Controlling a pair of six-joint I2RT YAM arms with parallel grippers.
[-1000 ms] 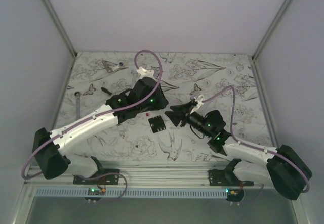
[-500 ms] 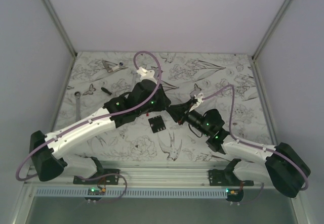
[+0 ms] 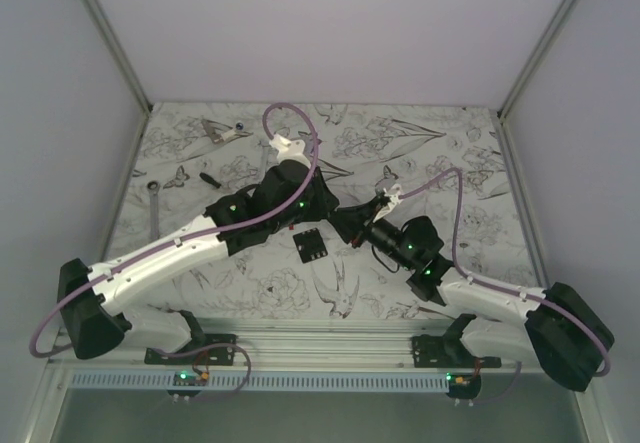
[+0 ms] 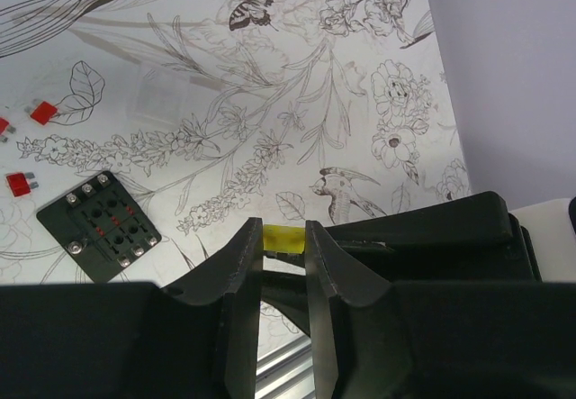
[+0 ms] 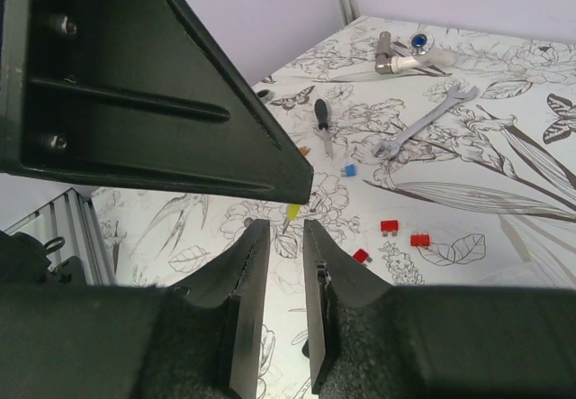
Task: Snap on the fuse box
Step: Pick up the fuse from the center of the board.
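The fuse box [image 4: 99, 225] is a flat black square with a grid of slots. It lies flat on the flowered table, and in the top view the fuse box [image 3: 310, 245] sits just in front of both grippers. My left gripper [image 4: 283, 233] hangs above the table, shut on a small yellow fuse [image 4: 284, 240] pinched at its fingertips. My right gripper [image 5: 286, 228] faces it tip to tip, its jaws narrow but apart with nothing between them. The yellow fuse [image 5: 292, 212] shows just beyond the right fingertips. In the top view the two grippers meet behind the box.
Loose red fuses [image 5: 390, 226] and a blue fuse [image 5: 348, 172] lie on the table behind the box. Farther back are a wrench [image 5: 423, 124], a small screwdriver [image 5: 321, 120] and a metal tool [image 3: 222, 130]. Another wrench [image 3: 153, 203] lies at the left edge.
The right arm has barely moved, and its jaws have narrowed. The left arm shifted slightly right, still holding the yellow fuse.
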